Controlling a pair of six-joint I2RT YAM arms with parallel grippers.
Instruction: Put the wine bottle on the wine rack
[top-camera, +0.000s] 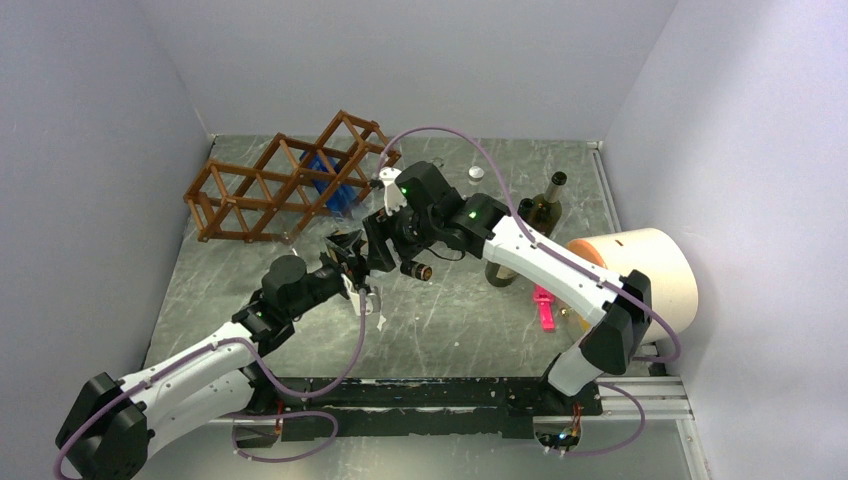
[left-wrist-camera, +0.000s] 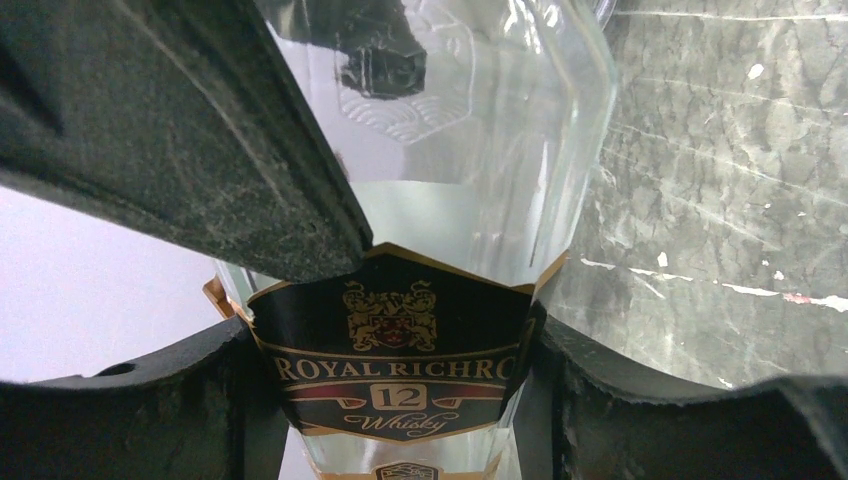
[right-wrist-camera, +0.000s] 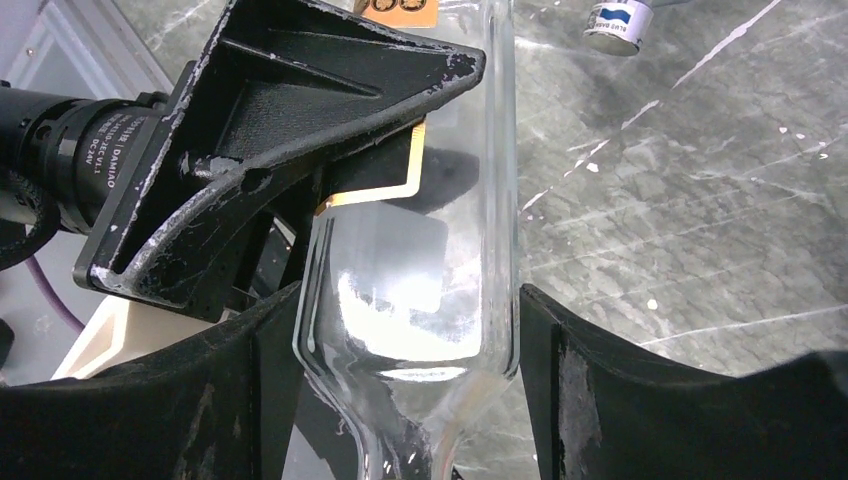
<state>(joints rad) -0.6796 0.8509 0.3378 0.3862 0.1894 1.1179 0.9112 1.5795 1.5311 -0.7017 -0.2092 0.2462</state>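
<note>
Left arm (top-camera: 190, 378) and right arm (top-camera: 545, 262) wear white shells between black joint housings; a lilac cable (top-camera: 440, 130) trails in loops along each; small green lights (top-camera: 472, 214) glow on the right arm; the right gripper (right-wrist-camera: 410, 305) has matte black fingers (right-wrist-camera: 650, 400), scuffed pale at the edges.

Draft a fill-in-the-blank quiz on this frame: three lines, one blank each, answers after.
1. The left tool grips the clear bottle across its label, which reads "12 ____".
2. A ____ item shows among the bars of the wine rack.
3. The second, dark bottle stands ____.
Answers: Whisky; blue; upright.
</note>
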